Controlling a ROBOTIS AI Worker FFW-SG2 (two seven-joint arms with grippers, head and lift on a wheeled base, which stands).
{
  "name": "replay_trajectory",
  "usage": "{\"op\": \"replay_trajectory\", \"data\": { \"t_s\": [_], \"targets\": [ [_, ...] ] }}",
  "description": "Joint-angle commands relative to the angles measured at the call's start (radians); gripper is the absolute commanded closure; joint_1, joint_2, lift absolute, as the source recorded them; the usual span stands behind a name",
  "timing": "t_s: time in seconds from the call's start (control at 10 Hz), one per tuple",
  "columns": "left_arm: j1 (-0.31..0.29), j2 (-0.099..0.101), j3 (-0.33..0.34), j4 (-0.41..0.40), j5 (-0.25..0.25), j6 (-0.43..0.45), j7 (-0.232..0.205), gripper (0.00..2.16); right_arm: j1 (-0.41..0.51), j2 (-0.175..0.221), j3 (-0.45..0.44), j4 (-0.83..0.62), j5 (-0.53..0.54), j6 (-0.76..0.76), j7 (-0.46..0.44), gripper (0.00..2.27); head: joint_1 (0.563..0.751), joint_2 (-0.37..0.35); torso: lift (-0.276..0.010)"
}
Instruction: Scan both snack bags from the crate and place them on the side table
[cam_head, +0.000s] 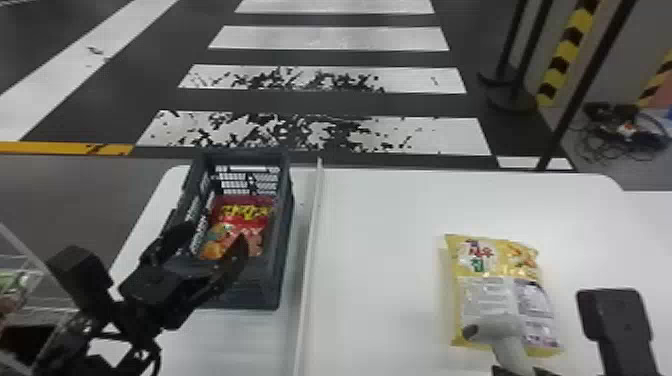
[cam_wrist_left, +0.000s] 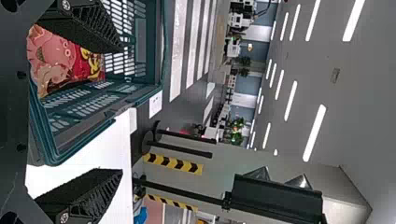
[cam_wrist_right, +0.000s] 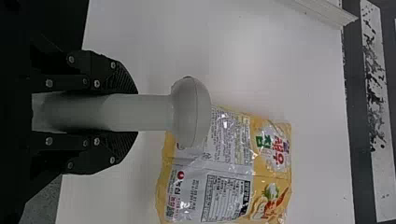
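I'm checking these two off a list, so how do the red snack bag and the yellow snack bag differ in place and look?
The red snack bag lies inside the crate; the yellow snack bag lies on the white table. The red bag shows bold yellow lettering, the yellow bag pale panels of small print. Both have shiny wrappers.

"Where's the head view looking from?"

"Up above the desk (cam_head: 380, 210), forward and down, far enough back for the crate (cam_head: 260, 287) and the striped floor (cam_head: 325, 37)."

"And the left wrist view?"

"Close behind the left tool (cam_head: 214, 234), past the crate and across the room to the ceiling lights (cam_wrist_left: 314, 133). Both share the crate."

"The right one?"

"Near the desk, tipped down past the right tool (cam_head: 522, 371) at the scanner (cam_head: 495, 327) and yellow bag (cam_head: 500, 290), shared with the head view."
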Motion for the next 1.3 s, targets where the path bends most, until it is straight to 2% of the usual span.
{"op": "replay_trajectory", "data": {
  "t_s": [0.0, 0.4, 1.2],
  "targets": [
    [0.002, 0.000, 0.000, -0.002, 0.000, 0.000, 0.000, 0.08, -0.008, 0.000, 0.006, 0.002, 0.006, 0.002, -0.002, 2.26, 0.695, 0.049, -0.095],
    [0.008, 0.000, 0.003, 0.000, -0.002, 0.000, 0.000, 0.08, -0.036, -0.005, 0.012, 0.054, 0.016, 0.002, -0.005, 2.26, 0.695, 0.046, -0.095],
    [0.008, 0.000, 0.003, -0.002, -0.002, 0.000, 0.000, 0.08, -0.063, -0.008, -0.001, 0.058, 0.026, 0.002, -0.007, 2.26, 0.695, 0.040, -0.095]
  ]
}}
